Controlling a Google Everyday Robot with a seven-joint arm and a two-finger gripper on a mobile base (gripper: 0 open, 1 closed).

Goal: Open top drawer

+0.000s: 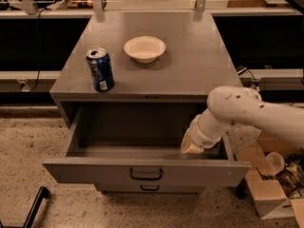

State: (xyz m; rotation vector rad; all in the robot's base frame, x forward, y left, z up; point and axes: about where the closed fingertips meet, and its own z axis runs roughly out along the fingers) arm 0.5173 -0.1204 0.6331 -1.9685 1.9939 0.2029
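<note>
The top drawer [95,171] stands well out. The hand [192,145] sits inside it, behind the front's right end, probably to drag it outward. I cannot tell its grip.

Plain matt grey across the top drawer [95,171], front and inner box alike, broken only by a small black bar handle [146,174]. Same unpatterned grey on the tabletop [190,56] and on the lower drawer front [118,189] beneath. Deep blue on the can [100,69], with pale lettering and a silver lid. Creamy off-white for the bowl [145,48], no pattern. White on the arm [247,115], dotted with a few small dark specks. Pale cream-yellow at the jaws, down inside the top drawer by its right wall, near the front. Speckled beige and brown over the floor [28,141]. Tan on the cardboard box [268,196].
</note>
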